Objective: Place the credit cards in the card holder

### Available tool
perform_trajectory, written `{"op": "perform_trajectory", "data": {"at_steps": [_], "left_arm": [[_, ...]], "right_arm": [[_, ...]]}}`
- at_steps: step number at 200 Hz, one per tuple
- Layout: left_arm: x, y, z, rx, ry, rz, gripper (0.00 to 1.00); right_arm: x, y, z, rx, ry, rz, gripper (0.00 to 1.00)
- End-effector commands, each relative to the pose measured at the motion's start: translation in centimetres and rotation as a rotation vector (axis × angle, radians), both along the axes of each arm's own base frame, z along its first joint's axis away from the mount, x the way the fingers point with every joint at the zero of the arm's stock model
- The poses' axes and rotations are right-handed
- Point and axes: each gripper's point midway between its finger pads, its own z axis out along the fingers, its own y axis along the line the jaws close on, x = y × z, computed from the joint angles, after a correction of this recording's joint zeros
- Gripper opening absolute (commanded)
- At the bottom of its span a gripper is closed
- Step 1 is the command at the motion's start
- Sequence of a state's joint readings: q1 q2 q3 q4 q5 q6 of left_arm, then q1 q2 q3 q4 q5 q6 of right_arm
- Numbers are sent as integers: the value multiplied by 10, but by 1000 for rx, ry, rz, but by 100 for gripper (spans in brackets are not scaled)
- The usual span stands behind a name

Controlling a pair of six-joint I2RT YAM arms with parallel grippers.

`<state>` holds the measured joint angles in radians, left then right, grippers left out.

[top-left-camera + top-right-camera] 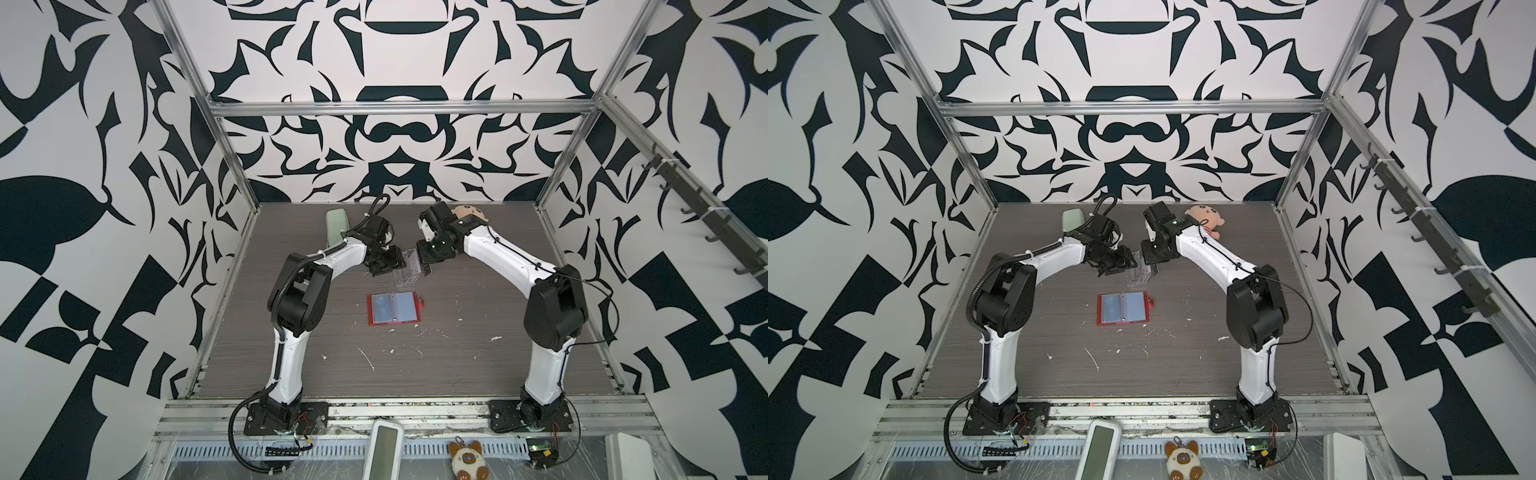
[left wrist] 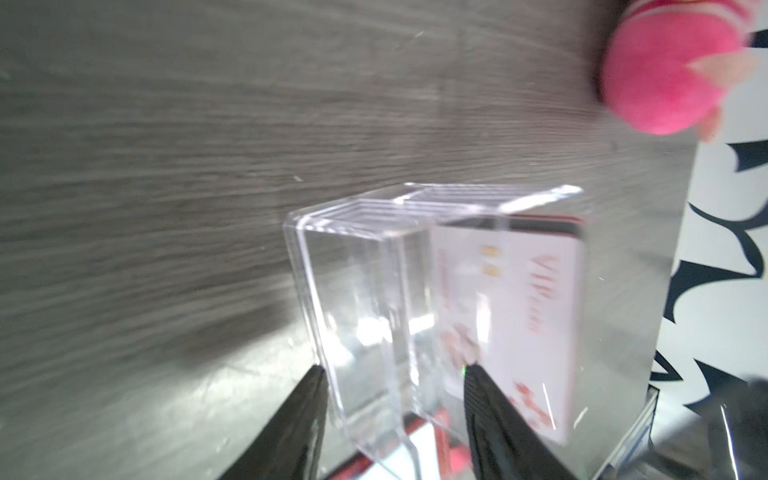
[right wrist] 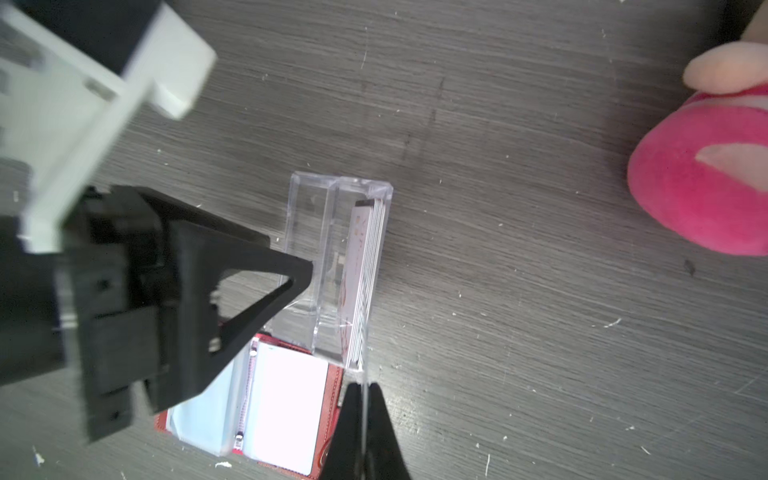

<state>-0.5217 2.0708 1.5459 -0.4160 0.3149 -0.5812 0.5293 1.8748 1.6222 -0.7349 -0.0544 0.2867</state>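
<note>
at the front rail lie a pale flat device [image 1: 384,451] and a small cat plush [image 1: 465,459], outside the grey wood-grain table [image 1: 374,374]. near the table's middle the card holder [image 1: 395,308] lies open and flat, red cover down, clear sleeve pages up, its snap tab toward the right arm's side; in the right wrist view one page of the card holder [image 3: 332,388] shows a white rectangle under the plastic. just behind it stands a clear acrylic box [image 1: 405,270], and the credit cards [image 3: 363,270] stand on edge inside it, stacked against the wall on the right arm's side, a pale one with red lettering facing inward [image 2: 532,316]. the left gripper [image 2: 395,370] reaches the box from the left with its fingers spread, the box's other clear compartment between them; whether they touch it cannot be told through the blur. the right gripper [image 3: 363,388] hangs at the box's near right corner, fingers pressed together on a thin pale edge; whether that edge is a card or the box wall cannot be told. farther back lie a pale green case [image 1: 336,228] behind the left arm and a pink plush doll [image 1: 1207,218] behind the right arm.
</note>
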Motion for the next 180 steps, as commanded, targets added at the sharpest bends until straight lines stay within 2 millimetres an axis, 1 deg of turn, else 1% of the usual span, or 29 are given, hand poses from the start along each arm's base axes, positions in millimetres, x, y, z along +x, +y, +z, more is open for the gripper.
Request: {"op": "perform_trajectory", "data": {"at_steps": [1, 18, 40, 81, 111, 119, 124, 125, 128, 129, 141, 159, 180], "left_arm": [[-6, 1, 34, -18, -78, -22, 57], [-12, 10, 39, -2, -108, -5, 57], [-22, 25, 43, 25, -137, 28, 57], [-49, 58, 39, 102, -156, 70, 56], [-72, 81, 32, 139, -167, 98, 57], [-79, 86, 27, 145, -161, 102, 57], [-83, 88, 26, 145, -160, 104, 57], [-82, 88, 28, 141, -166, 106, 57], [-85, 90, 24, 145, -158, 106, 57], [-85, 90, 27, 141, -165, 108, 57], [-94, 95, 22, 143, -156, 117, 57], [-106, 102, 12, 146, -138, 129, 57], [-116, 106, 1, 140, -120, 132, 57]], "right_arm": [[-2, 8, 32, 114, -84, 18, 0], [-12, 6, 34, 142, -88, 32, 0], [-27, 6, 32, 185, -81, 45, 0], [-49, 7, 23, 255, -60, 63, 0], [-63, 9, 12, 296, -25, 80, 0], [-66, 9, 8, 304, -15, 79, 0], [-67, 10, 6, 310, -7, 79, 0], [-68, 10, 6, 312, -5, 79, 0], [-69, 11, 5, 318, 0, 81, 0], [-70, 11, 4, 321, 3, 82, 0], [-75, 15, 0, 354, 24, 93, 0], [-81, 23, -8, 402, 62, 110, 0], [-88, 33, -20, 425, 103, 128, 0]]}}
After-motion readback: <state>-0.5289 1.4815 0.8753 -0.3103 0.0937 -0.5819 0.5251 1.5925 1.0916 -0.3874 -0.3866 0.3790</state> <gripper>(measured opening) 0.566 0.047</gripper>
